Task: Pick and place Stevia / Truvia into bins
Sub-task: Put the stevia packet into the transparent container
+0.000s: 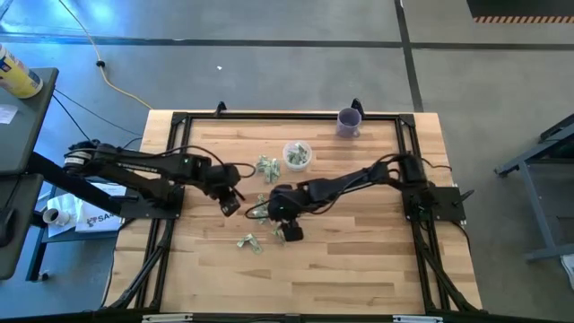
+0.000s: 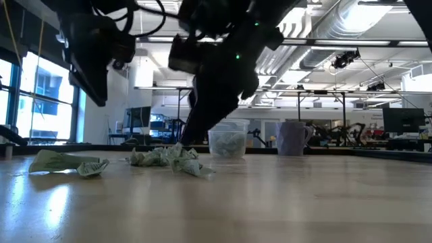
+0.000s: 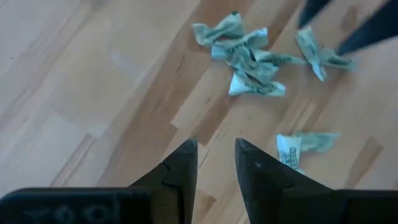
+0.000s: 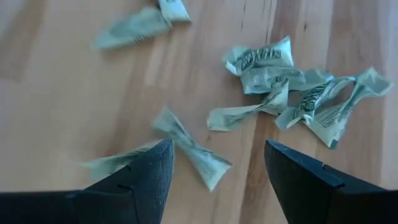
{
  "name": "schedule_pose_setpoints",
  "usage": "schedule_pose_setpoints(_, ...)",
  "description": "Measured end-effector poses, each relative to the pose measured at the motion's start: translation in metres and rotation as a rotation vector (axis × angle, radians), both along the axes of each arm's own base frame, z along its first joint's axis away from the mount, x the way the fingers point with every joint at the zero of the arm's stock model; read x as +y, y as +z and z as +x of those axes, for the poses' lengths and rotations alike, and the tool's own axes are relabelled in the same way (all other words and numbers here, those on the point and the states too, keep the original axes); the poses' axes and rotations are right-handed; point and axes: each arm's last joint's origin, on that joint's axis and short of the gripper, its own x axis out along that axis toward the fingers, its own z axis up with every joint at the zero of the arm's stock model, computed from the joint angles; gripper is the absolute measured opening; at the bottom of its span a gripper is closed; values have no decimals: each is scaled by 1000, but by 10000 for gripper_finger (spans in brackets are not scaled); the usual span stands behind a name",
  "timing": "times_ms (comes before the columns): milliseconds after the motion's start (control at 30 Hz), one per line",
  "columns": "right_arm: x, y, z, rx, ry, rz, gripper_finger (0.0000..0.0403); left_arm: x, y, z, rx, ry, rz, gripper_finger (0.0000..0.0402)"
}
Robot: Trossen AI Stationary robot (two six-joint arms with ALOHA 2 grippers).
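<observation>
**Papers scattered mid-table, cup partly filled**

Wooden table [image 1: 359, 260] under both arms. Right gripper [image 4: 217, 171] spread wide above a crumpled paper [image 4: 186, 146]. Left gripper [image 3: 216, 163] narrowly parted, nothing between the fingers. Clear cup [image 1: 297, 154] behind, holding papers. Loose crumpled papers [image 1: 266, 168] just beside it.
</observation>
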Motion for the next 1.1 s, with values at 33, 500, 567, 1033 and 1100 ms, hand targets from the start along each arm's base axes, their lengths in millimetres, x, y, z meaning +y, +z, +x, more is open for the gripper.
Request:
schedule_pose_setpoints(33,1,-4,3,17,13,-25,243,-2,1,-1,-1,-10,7,140)
schedule_pose_setpoints(500,3,-23,16,181,13,-93,101,-19,11,-28,51,-52,109,140)
schedule_pose_setpoints(567,-4,-23,14,224,-76,-43,50,-18,11,-30,54,-45,121,140)
schedule_pose_setpoints(1033,-100,120,-49,75,-646,-213,14,-15,17,-25,-32,-35,233,140)
schedule_pose_setpoints(1100,-123,128,-61,97,-720,-221,15,-15,18,-24,-52,-42,236,140)
